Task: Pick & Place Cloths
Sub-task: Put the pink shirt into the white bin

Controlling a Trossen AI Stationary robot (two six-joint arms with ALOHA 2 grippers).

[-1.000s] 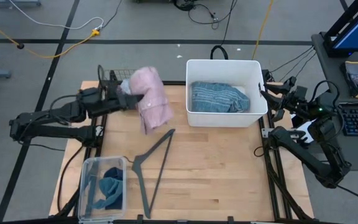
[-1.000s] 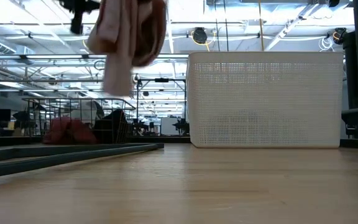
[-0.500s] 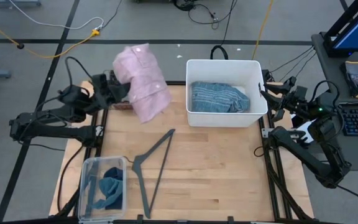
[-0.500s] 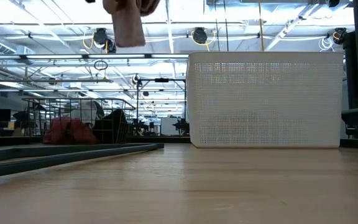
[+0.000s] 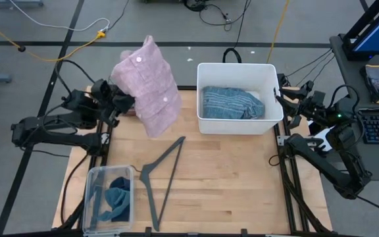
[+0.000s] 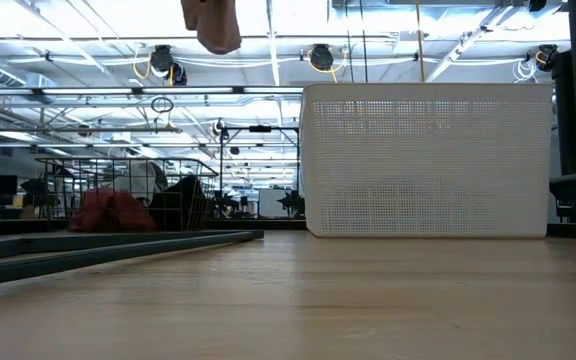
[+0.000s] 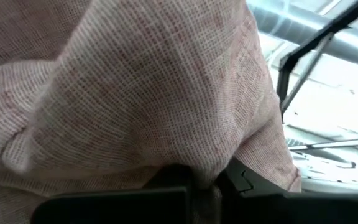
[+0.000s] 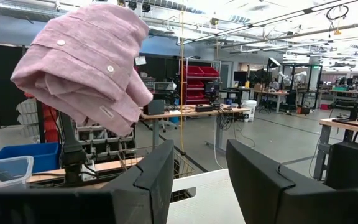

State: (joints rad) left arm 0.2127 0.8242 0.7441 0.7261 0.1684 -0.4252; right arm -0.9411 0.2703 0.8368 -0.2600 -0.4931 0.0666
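Your pink checked shirt (image 5: 147,85) hangs bunched high above the table's (image 5: 229,178) far left corner, pinched in the left claw (image 5: 120,103). The blue striped towel (image 5: 232,103) lies in the white basket (image 5: 239,69). Your right claw (image 8: 194,171) waits spread beside the basket.

I see the shirt (image 5: 147,89) up over the table's (image 5: 229,178) back-left corner, the towel (image 5: 232,103) in the bin (image 5: 204,125) at back right, the hanger (image 5: 160,174) mid-table, and the clear box (image 5: 92,176) front-left.

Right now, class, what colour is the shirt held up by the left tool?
Pink, finely checked shirt; the left wrist view shows it best.
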